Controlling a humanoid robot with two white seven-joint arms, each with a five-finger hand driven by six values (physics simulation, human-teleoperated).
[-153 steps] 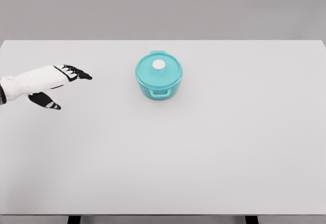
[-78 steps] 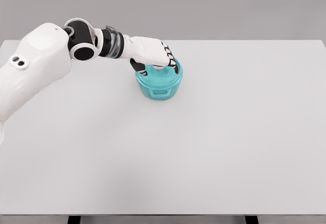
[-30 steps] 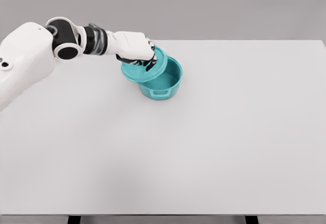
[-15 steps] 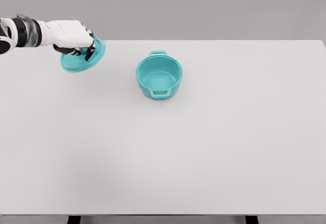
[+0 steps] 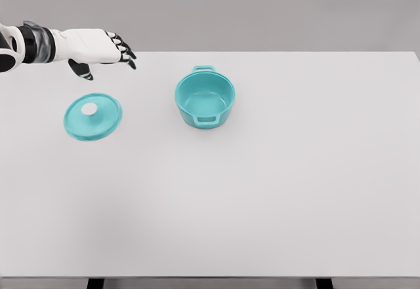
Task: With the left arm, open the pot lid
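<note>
Bare simulated test scene: white table (image 5: 262, 190), grey backdrop (image 5: 262, 6)

Pot (image 5: 205, 100) stands on the desk (image 5: 275, 190), left of centre and toward the far edge, uncovered. Lid (image 5: 93, 116) lies flat on the desk, knob (image 5: 88, 109) up, well apart to the pot's left and slightly nearer the camera. Left hand (image 5: 98, 47) hangs above the desk's far left edge, behind the lid, not touching it.
</note>
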